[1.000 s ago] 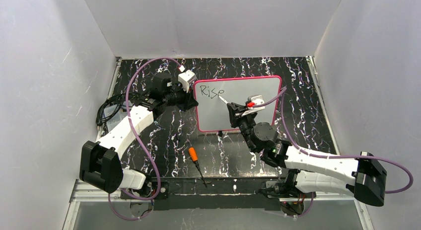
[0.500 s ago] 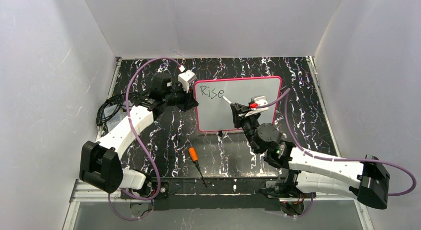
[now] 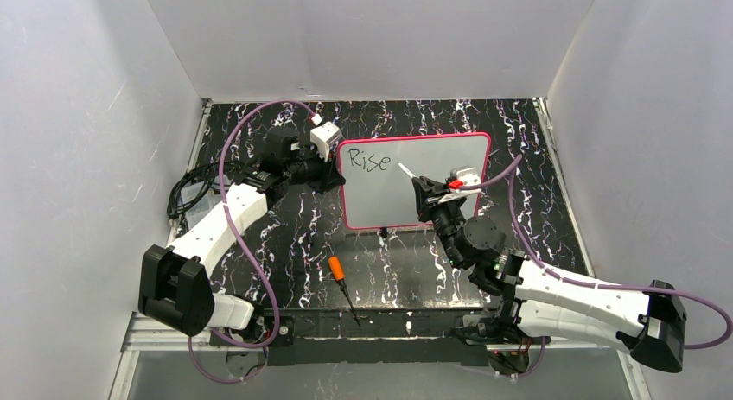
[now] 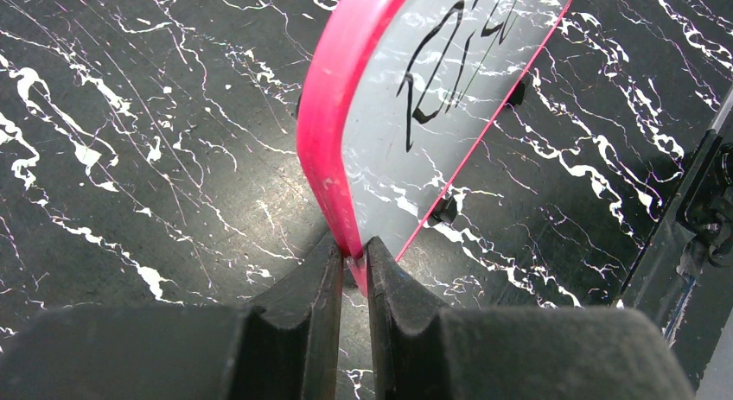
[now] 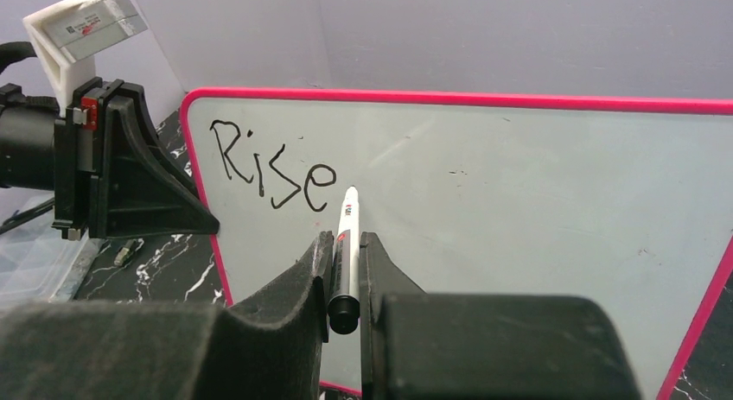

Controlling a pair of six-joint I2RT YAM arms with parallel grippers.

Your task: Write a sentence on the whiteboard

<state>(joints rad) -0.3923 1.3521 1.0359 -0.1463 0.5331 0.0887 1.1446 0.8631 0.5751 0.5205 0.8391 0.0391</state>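
The whiteboard [image 3: 449, 154] with its pink-red frame stands on the dark marbled table, tilted up. Of the sentence, only the black word "Rise" [image 3: 367, 161] shows at the top left; it also shows in the right wrist view [image 5: 272, 168]. My left gripper [image 3: 331, 174] is shut on the board's left frame edge [image 4: 333, 149]. My right gripper [image 3: 425, 193] is shut on a white marker [image 5: 346, 244], whose tip [image 3: 399, 166] stands just right of the "e". I cannot tell whether the tip touches the board.
An orange-handled screwdriver [image 3: 341, 279] lies on the table in front of the board, near the front edge. A clear plastic box [image 3: 197, 201] sits at the left by the left arm. White walls close in on three sides.
My right arm has moved right along the board, carrying the marker tip from the "e" to just past it. The left gripper and board have not moved.
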